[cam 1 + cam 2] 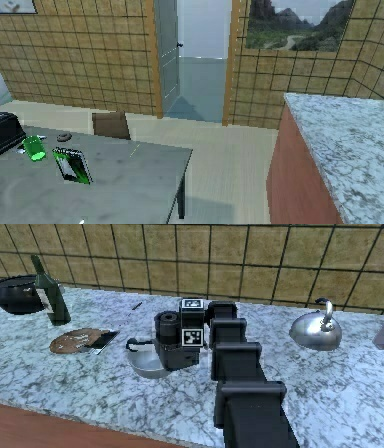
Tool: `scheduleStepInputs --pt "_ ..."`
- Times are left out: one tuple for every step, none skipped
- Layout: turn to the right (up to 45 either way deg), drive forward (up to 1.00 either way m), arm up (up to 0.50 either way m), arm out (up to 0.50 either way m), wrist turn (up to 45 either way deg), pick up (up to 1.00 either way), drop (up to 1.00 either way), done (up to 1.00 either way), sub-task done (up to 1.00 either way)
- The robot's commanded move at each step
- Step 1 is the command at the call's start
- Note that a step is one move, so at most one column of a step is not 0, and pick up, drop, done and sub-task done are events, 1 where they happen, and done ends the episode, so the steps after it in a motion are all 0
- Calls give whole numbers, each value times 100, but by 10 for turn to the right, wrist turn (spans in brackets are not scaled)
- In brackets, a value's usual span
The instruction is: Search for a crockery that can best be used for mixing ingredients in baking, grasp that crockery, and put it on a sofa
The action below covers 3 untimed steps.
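So our claw [148, 342] sits just left of center, right at the grey bowl [150, 364] on the counter [330, 394]; bowl's on its lower-left side. Can't tell if we're holding it.

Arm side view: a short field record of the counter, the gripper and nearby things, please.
surface: marble counter
gripper: at a grey bowl on the counter; cannot tell whether it holds anything
left of it: brown plate, dark vessel
far right: metal kettle
backdrop: tiled wall
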Motion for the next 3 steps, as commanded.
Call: scheduleStepInputs --pt "0 0 -8 0 0 0 0 0 0" --pt "0 0 0 0 0 100 0 0 0" --pt "0 0 8 0 0 0 0 0 0"
